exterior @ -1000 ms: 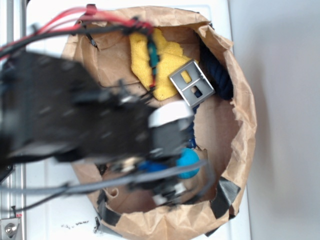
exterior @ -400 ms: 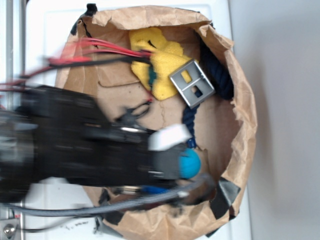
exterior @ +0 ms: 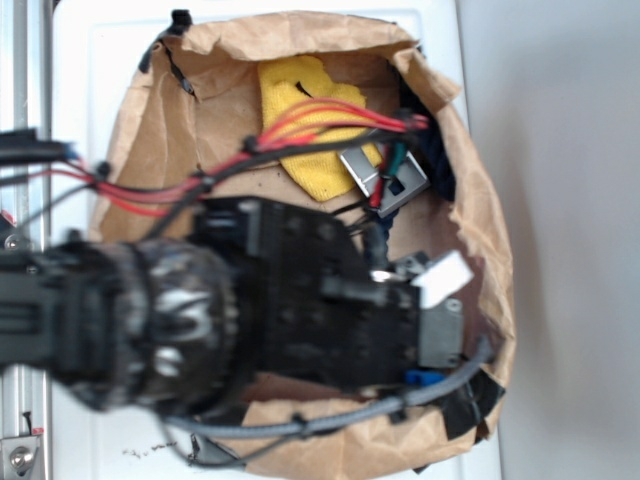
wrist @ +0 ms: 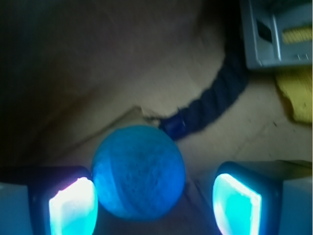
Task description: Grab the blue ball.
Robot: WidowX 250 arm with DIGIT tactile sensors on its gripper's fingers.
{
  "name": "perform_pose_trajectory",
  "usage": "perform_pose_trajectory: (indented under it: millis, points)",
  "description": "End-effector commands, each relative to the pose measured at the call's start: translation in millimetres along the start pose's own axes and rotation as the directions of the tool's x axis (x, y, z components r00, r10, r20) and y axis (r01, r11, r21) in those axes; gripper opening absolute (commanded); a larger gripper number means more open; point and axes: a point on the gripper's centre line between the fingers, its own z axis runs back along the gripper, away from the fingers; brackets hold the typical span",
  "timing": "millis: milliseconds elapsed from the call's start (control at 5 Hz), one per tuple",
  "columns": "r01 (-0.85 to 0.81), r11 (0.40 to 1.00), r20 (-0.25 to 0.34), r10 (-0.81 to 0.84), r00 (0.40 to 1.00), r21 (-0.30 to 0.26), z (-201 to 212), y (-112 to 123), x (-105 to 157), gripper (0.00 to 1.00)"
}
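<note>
The blue ball (wrist: pixel 139 171) lies on the brown paper floor of the bag (exterior: pixel 480 200), and in the wrist view it sits between the two glowing fingers (wrist: pixel 73 205) of the gripper (wrist: pixel 154 208), closer to the left-hand one and perhaps touching it, with a clear gap to the other. The jaws stand apart, not yet pressed on the ball; they straddle it, which looks like the line-up for a squeeze. In the exterior view the ball itself is hidden under the black arm (exterior: pixel 300 300), which reaches in over the bag's rim and covers most of the floor.

Just beyond the ball, the dark rope (wrist: pixel 215 98) curls away, its frayed end lying close to the ball's far side but seemingly not touching. Farther out along the rope rests the grey metal buckle (wrist: pixel 276 34), and beside that a yellow cloth (wrist: pixel 298 93). These lie well clear of the fingers, so closing should catch only the ball.

The ball being off-centre, one finger would likely meet it first and nudge it sideways; being round, it could roll out unless the fingers close at its widest part
</note>
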Motion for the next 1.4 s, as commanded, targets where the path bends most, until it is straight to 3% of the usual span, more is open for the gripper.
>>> perform_pose_trajectory:
  millis: [0, 200, 400, 600, 800, 1000, 1200]
  points:
    - [-0.003, 1.0, 0.072, 0.003, 0.997, -0.004, 0, -9, 17, 0.0]
    - [0.005, 1.0, 0.084, -0.005, 0.996, -0.005, -2, -3, 17, 0.0]
    - [0.093, 0.994, 0.06, -0.096, 0.994, 0.056, -6, 2, 17, 0.0]
    - [0.143, 0.987, 0.056, -0.148, 0.987, 0.078, 3, 10, 22, 0.0]
    - [0.145, 0.989, 0.02, -0.145, 0.989, 0.018, 26, 21, 33, 0.0]
    - [0.1, 0.995, -0.038, -0.1, 0.994, 0.002, 60, 36, 49, 0.0]
    - [0.098, 0.995, -0.06, -0.1, 0.993, -0.032, 79, 46, 59, 0.0]
